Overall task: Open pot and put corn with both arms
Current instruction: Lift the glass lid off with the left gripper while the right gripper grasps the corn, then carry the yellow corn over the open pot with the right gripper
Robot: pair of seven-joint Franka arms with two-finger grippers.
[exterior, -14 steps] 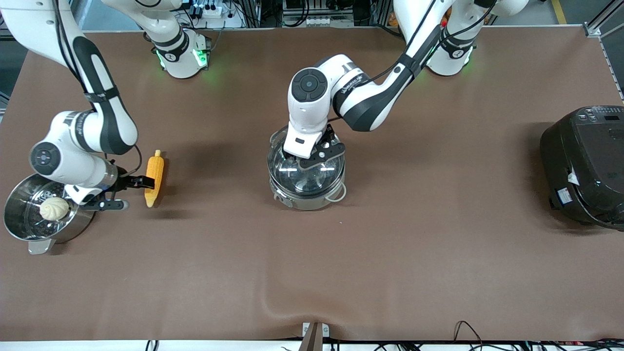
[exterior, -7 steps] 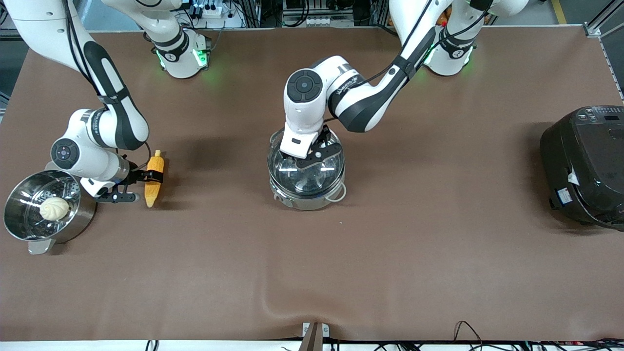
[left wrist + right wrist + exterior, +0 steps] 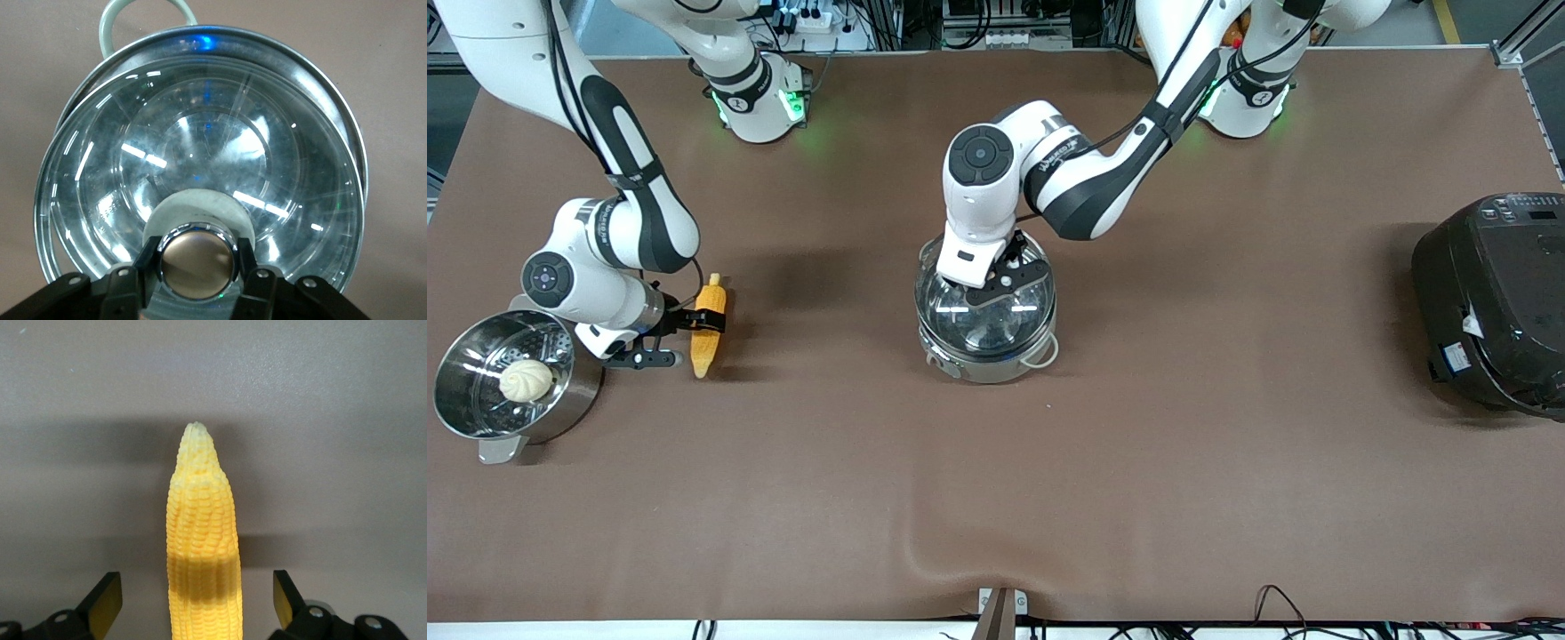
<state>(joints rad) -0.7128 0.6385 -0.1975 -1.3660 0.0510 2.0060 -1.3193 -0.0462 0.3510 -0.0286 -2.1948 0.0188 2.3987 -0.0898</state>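
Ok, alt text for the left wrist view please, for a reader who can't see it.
Close view down onto the pot's clear glass lid, with the left gripper set around its shiny round knob, one black finger on each side. The lid sits on the steel pot; a pale wire loop handle and brown table show around it.

Bright even overhead light, soft shadows on the table [image 3: 1138,462], white glare streaks on the lid [image 3: 200,167], sharp focus
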